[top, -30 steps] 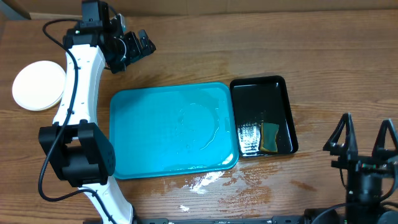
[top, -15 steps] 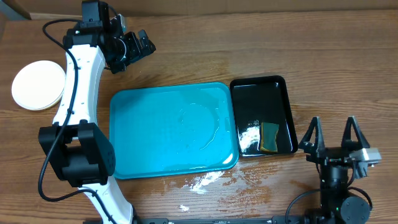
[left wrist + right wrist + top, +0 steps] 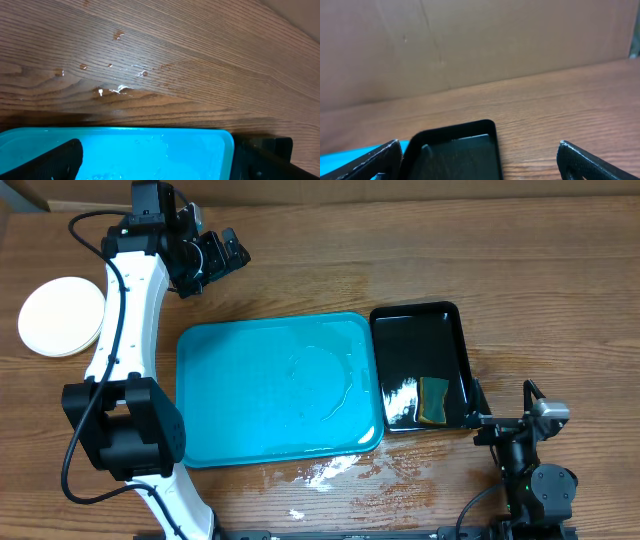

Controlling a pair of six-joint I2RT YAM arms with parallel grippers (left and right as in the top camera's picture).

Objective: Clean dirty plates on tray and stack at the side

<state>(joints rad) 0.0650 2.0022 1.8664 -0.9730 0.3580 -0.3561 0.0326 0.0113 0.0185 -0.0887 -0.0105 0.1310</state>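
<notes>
From overhead, the whole table is laid out. The plates sit stacked at the far left edge, well apart from the turquoise tray, with a white one on top and a lower rim peeking out; the count is hard to tell. Only this view catches them.

The turquoise tray lies mid-table and carries a thin puddle of water. Right beside it is the black tray, with a green-and-yellow sponge in its near end next to a wet glare.

The left gripper hovers beyond the turquoise tray's far left corner. Its wrist camera gives what overhead blurs: droplets on the wood just past the tray's rim, and both fingers at the picture's edges, spread wide, nothing between them.

The right gripper hovers at the near right, beside the black tray. Its own camera looks level across that tray's end to a cardboard wall, its fingers parked wide apart and empty.
</notes>
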